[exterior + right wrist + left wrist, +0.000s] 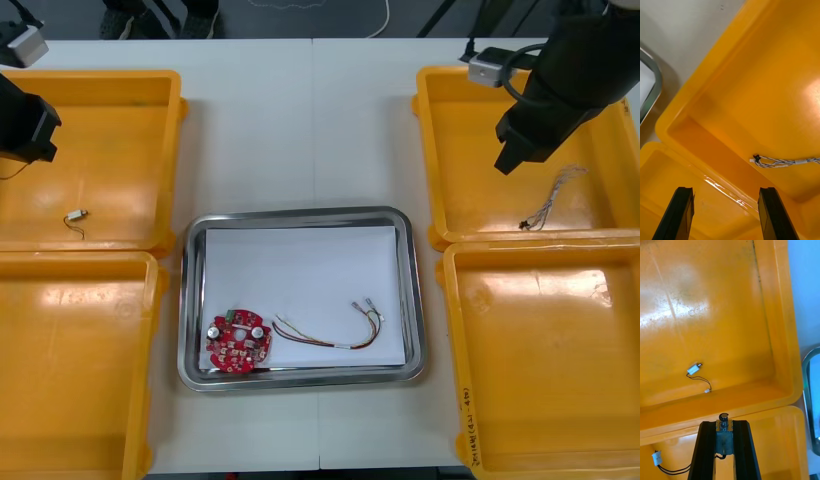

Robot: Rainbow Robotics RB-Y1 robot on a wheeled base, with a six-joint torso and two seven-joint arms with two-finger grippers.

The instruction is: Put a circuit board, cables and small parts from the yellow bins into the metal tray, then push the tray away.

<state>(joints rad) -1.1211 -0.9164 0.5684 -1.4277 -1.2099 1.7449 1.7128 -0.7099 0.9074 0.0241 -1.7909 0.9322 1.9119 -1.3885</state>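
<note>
The left hand [724,425] is clenched on a small metal part [724,435], pinched between its two black fingers with a round cap poking out above the tips. In the front view this hand [28,128] hangs at the left edge over the far left yellow bin [120,150]. A white plug [656,458] on thin black wires shows beside the fingers, above the near left yellow bin [70,370]; whether it belongs to the held part I cannot tell. On the far left bin's floor, near its front wall, lies a second small metal part [76,217] [694,369] with a short black lead.

The right hand [725,190] [508,155] is released, fingers wide apart and holding nothing, above the far right yellow bin [470,195]. A twisted blue and white cable [548,203] [784,162] lies on that bin's floor close to the wall it shares with the near right yellow bin [540,360], apart from the hand.

Between the bins the metal tray [300,214] sits on the table [300,120], white inside. In it lie a round red circuit board [238,342] at the near left corner and a red and yellow cable [330,335] just beside it.
</note>
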